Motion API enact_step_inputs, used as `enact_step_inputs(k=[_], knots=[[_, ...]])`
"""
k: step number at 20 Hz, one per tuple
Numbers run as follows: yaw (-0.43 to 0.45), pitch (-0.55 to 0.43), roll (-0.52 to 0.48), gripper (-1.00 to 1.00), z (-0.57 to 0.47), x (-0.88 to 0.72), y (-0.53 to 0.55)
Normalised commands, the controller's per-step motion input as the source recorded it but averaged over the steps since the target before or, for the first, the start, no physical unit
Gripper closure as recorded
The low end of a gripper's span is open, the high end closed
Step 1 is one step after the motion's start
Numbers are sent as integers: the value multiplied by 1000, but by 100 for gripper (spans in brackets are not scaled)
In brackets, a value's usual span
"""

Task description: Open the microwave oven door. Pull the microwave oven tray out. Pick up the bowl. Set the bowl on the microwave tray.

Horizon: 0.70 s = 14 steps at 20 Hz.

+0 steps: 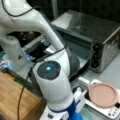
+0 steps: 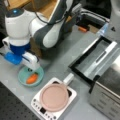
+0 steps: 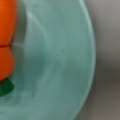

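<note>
The pale teal bowl [image 2: 25, 79] sits on the grey counter at a front view's lower left, with an orange carrot piece [image 2: 32, 78] in it. My gripper [image 2: 30, 70] reaches down onto the bowl's far rim, below the blue and white hand. The wrist view is filled by the bowl's inside [image 3: 62, 62] and the carrot [image 3: 6, 37]; no fingers show there. The microwave oven [image 1: 100, 32] stands with its door [image 2: 75, 65] folded down flat, and the bar handle [image 2: 106, 51] lies over it. A grey tray [image 2: 98, 65] seems to jut from the oven mouth.
A pink plate [image 2: 53, 96] rests on a small white square appliance [image 2: 37, 106] right of the bowl, close to the open door's corner. My arm's bulky elbow [image 2: 47, 30] hangs behind the bowl. A wooden board [image 1: 12, 97] lies at a front view's lower left.
</note>
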Motion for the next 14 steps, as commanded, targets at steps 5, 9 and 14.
enact_step_inputs(k=[5,9,14], knots=[[-3,44,132,-100,25,149,-255],[40,15,129,-100,7,224,-186],[52,23,132,-100,7,257,-180]])
